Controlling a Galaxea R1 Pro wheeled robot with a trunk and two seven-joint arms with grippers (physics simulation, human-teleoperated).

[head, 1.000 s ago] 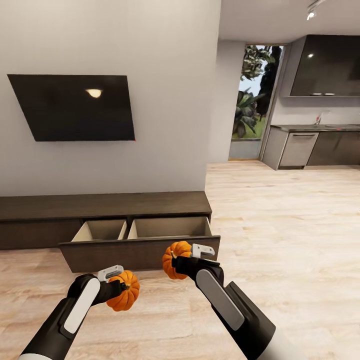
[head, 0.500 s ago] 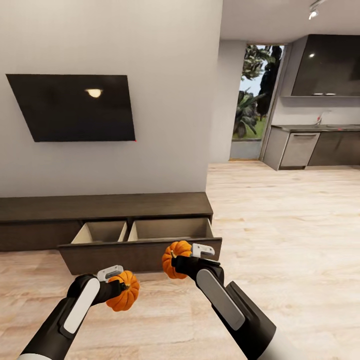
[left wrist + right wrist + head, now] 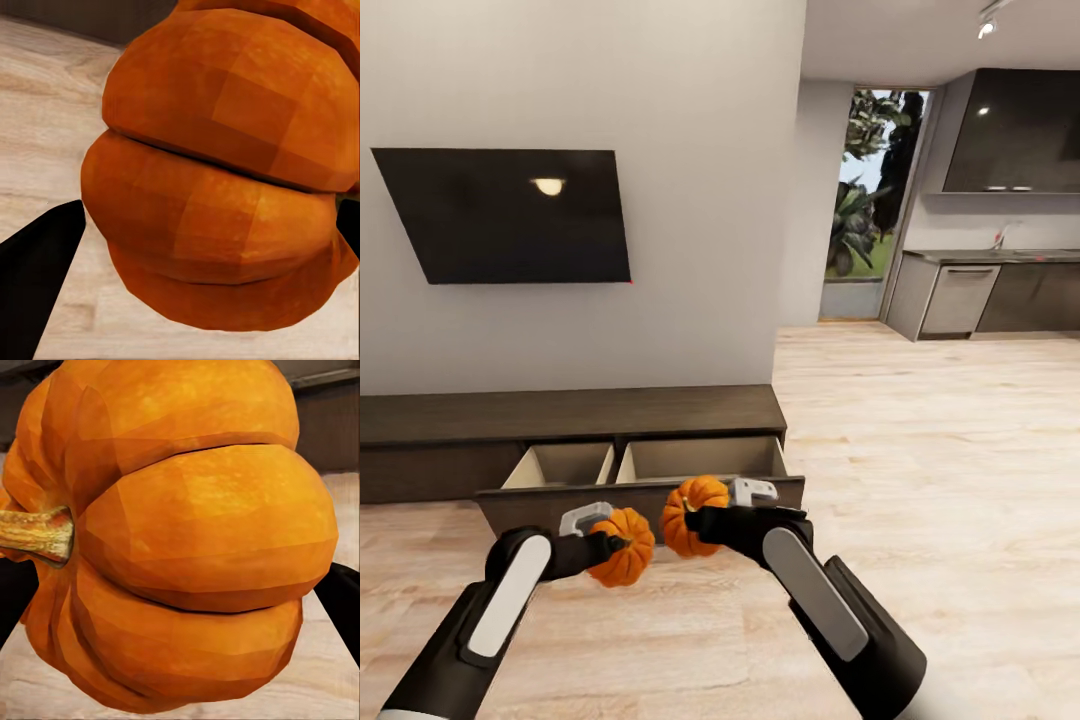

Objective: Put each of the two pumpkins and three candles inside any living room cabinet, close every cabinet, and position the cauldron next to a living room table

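- The left gripper (image 3: 610, 545) squeezes one orange pumpkin (image 3: 622, 546) between its fingers (image 3: 34, 259). The pumpkin sits right at the tips, up in the air above the wood floor (image 3: 960, 480).
- From the left wrist, that pumpkin is very big and close, with a black finger on each side of it.
- The right gripper (image 3: 695, 520) squeezes the other pumpkin (image 3: 693, 514) between its fingers (image 3: 341, 600). This one is a bit higher and nearer the cabinet (image 3: 560, 425).
- From the right wrist, the second pumpkin shows its short tan stem (image 3: 36, 534) poking out sideways.
- The two pumpkins are just beside each other, with a thin gap between them.
- The long brown cabinet stands against the wall under a dark screen (image 3: 510, 215).
- Its drawer (image 3: 645, 465) is pulled out. Both pumpkins hang in front of the drawer's front board, not inside it.
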